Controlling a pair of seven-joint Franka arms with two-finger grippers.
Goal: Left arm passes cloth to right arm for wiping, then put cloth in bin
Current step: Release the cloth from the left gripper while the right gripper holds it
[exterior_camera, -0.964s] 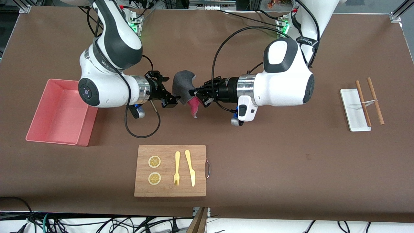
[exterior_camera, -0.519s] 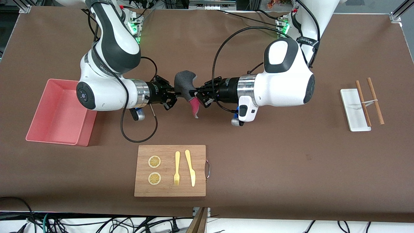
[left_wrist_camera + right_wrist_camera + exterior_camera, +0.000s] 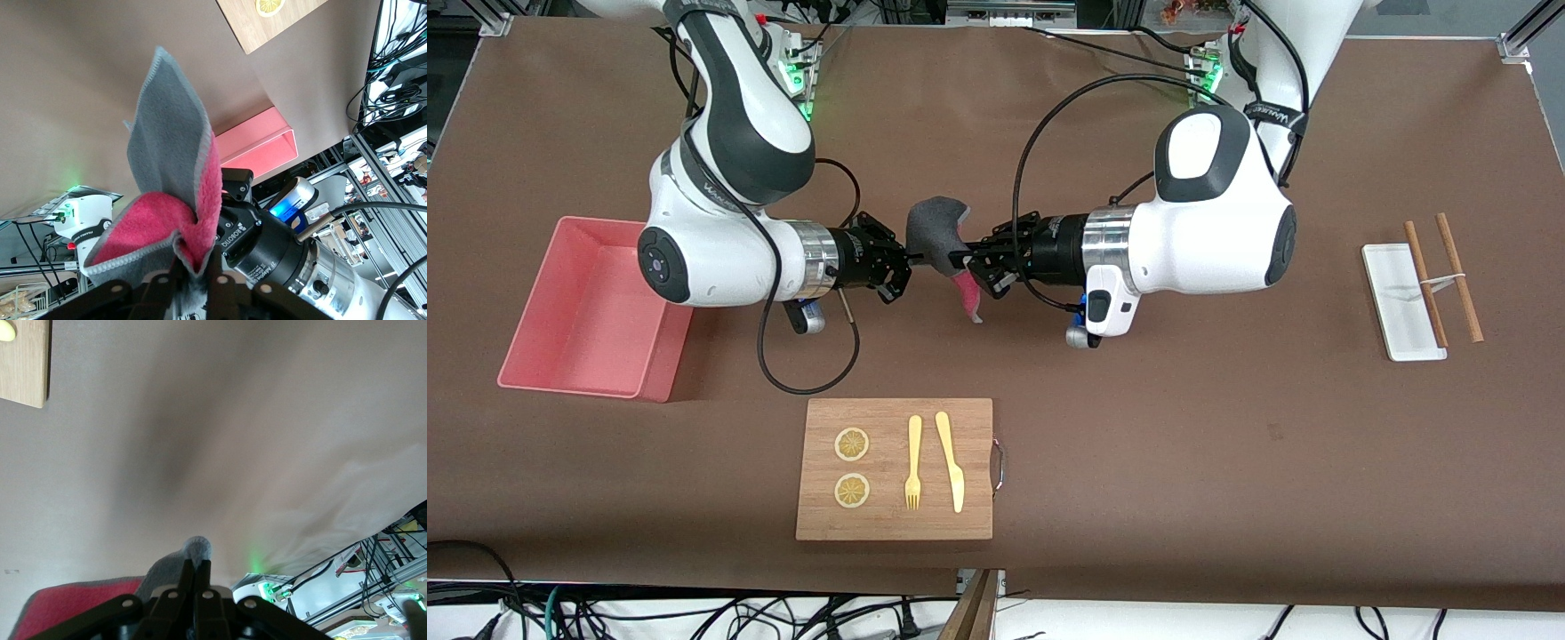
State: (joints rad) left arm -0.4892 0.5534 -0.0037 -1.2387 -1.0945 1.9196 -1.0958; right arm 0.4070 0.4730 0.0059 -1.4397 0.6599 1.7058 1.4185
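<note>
The cloth (image 3: pixel 935 233), dark grey on one face and crimson-pink on the other, hangs in the air over the bare table between the two grippers. My left gripper (image 3: pixel 960 260) is shut on its folded pink-and-grey part, as the left wrist view shows (image 3: pixel 193 267). My right gripper (image 3: pixel 911 260) is shut on a grey edge of the cloth (image 3: pixel 197 550), with its fingers pressed together (image 3: pixel 197 572). The cloth takes up the middle of the left wrist view (image 3: pixel 173 153). The salmon-pink bin (image 3: pixel 583 307) stands empty at the right arm's end of the table, beside the right arm's elbow.
A wooden cutting board (image 3: pixel 978 418) with two lemon slices, a yellow fork (image 3: pixel 913 462) and a yellow knife (image 3: pixel 951 460) lies nearer the front camera than the grippers. A flat white tray (image 3: pixel 1392 293) with two brown chopsticks sits at the left arm's end.
My right gripper has moved in to the cloth and closed on its grey edge. My left arm has stayed almost in place, still holding the cloth.
</note>
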